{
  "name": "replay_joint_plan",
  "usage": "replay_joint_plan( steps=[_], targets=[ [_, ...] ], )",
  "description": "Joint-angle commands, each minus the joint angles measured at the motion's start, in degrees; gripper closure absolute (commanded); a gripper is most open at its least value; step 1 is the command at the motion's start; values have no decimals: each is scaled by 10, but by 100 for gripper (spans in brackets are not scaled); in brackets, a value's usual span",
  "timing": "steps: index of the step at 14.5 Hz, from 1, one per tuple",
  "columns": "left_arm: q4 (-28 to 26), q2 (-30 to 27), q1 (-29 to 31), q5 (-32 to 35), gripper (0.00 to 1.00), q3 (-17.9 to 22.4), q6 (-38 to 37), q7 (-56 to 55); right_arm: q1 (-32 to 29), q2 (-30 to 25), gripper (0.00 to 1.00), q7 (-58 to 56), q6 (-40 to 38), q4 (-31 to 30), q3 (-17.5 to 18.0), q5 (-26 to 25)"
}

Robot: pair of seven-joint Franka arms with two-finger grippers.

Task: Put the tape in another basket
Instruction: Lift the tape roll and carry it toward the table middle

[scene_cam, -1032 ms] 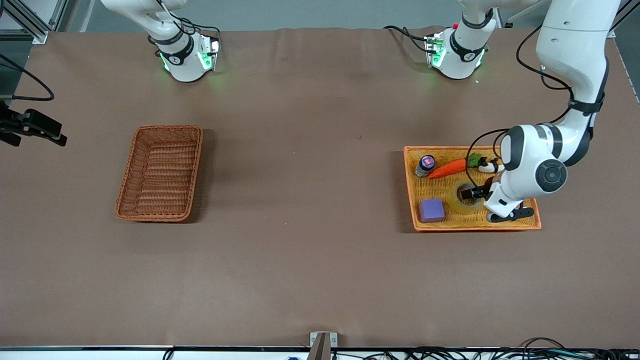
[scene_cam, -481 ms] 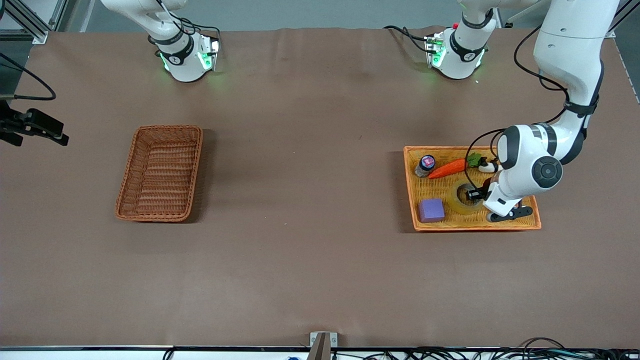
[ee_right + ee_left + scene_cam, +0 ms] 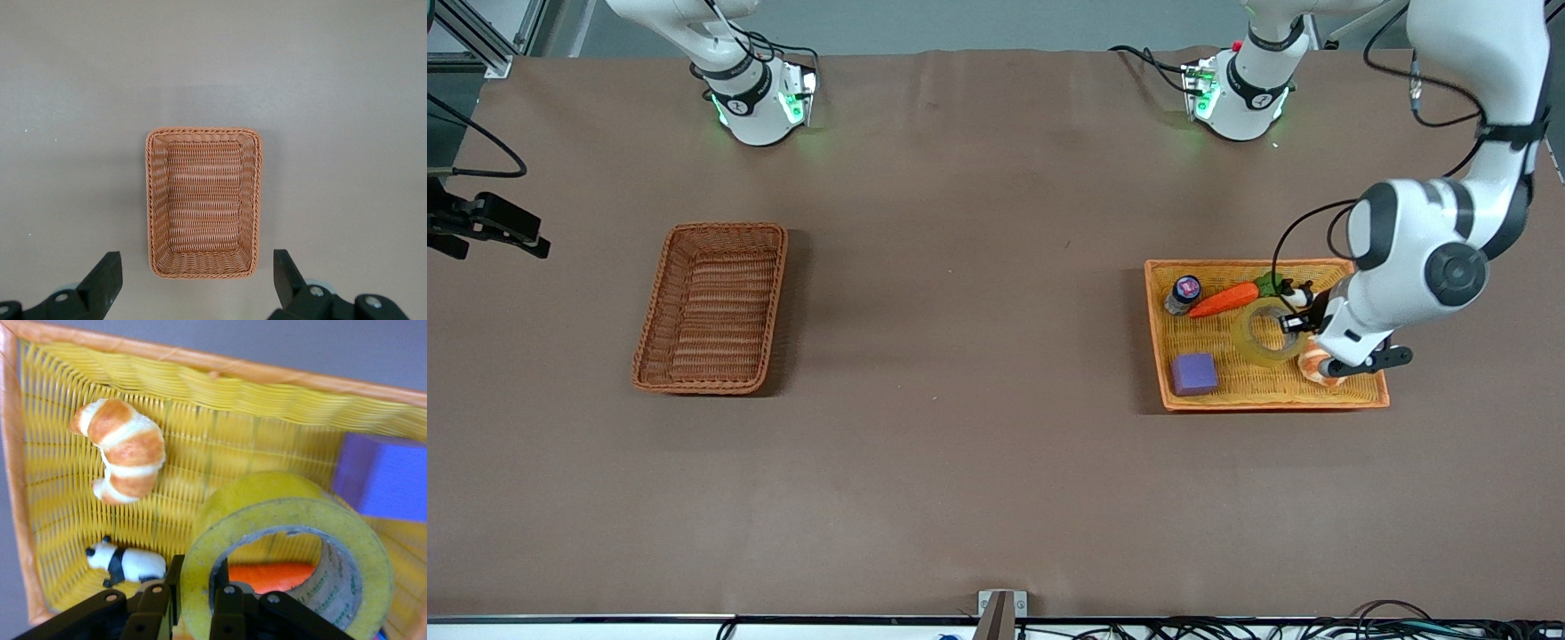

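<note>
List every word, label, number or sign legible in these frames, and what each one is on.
None can be read with certainty.
Printing inside the tape core, held by the left gripper: too blurred to read.
Pink-and-blue cap of the small bottle in the orange tray: too small to read.
Round marks on the arm bases: too small to read.

The brown table [image 3: 978, 356] carries a basket [image 3: 711, 307] at the frame's centre-left and an orange tray [image 3: 1156, 338] at the centre-right, well apart.
</note>
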Motion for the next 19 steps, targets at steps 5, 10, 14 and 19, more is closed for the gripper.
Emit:
replay_joint_plan(
  steps=[5,10,14,19],
  targets=[
    [134,30,-9,11,98,-166,-65,-128,-10,-2,0,-2,-6,3,5,4],
    [241,158,-42,85,100,-290,-65,-293,-7,-1,0,-3,1,4,5,4],
    [351,286,-144,152,99,-316,-65,-402,-11,0,0,-8,1,3,5,8],
    [466,381,-311,153,94,-213,-39,-433,-12,2,0,-7,4,1,4,8]
  ],
)
